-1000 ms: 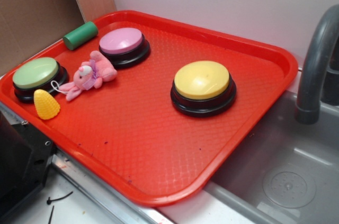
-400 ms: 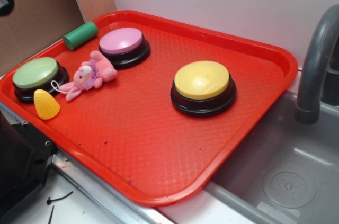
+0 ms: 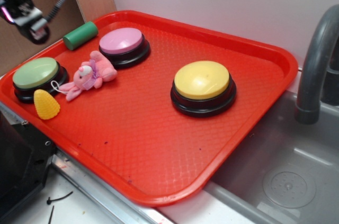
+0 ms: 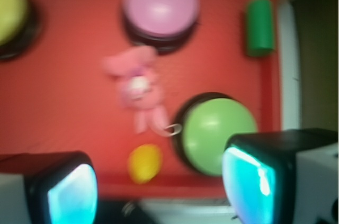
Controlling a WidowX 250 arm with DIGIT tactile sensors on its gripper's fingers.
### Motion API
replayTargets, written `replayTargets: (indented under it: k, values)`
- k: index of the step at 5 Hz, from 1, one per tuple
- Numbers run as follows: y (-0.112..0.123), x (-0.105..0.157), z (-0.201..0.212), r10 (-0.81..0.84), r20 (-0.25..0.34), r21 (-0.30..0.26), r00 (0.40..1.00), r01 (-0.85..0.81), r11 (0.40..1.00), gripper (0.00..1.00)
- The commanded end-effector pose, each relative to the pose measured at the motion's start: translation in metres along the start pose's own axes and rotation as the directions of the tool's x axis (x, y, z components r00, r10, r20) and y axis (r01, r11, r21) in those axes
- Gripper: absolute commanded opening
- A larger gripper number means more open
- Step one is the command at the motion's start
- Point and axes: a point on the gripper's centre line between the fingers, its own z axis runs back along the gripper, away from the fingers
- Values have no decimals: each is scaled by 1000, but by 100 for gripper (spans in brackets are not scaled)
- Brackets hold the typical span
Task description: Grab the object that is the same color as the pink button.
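The pink plush bunny (image 3: 91,75) lies on the red tray (image 3: 159,144), between the pink button (image 3: 123,44) and the green-topped button (image 3: 37,75). In the blurred wrist view the bunny (image 4: 139,90) is below the pink button (image 4: 160,4), its thin white string curling toward the green-topped button (image 4: 214,131). My gripper (image 3: 26,17) hangs high at the tray's far left, above and left of the green-topped button, apart from the bunny. The gripper (image 4: 161,187) stands open, its two teal pads wide apart with nothing between them.
A yellow corn-shaped toy (image 3: 46,104) sits by the tray's left edge. A green cylinder (image 3: 80,35) rests on the tray's back left rim. The yellow-topped button (image 3: 202,86) stands mid-tray. A grey faucet (image 3: 318,65) and sink (image 3: 286,181) are at the right.
My gripper has come into the exterior view from the upper left and moved down and right toward the tray. Nothing on the tray has moved.
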Motion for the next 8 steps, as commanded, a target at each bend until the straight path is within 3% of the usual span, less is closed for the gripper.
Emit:
replayTargets:
  k: [1, 3, 4, 5, 6, 7, 8]
  values:
    - [-6, 32, -63, -29, 15, 91, 999, 27, 996, 100]
    - [-12, 34, -89, -101, -15, 71, 995, 102, 992, 100]
    - [-13, 27, -93, -90, 2, 35, 996, 90, 995, 61]
    - [-6, 26, -88, -7, -47, -14, 999, 6, 1000, 0]
    - [-5, 29, -71, 4, -82, 14, 997, -3, 1000, 0]
    - [-21, 38, -25, 16, -80, 11, 997, -16, 1000, 0]
    - [-44, 44, 23, 31, -56, -35, 998, -33, 999, 0]
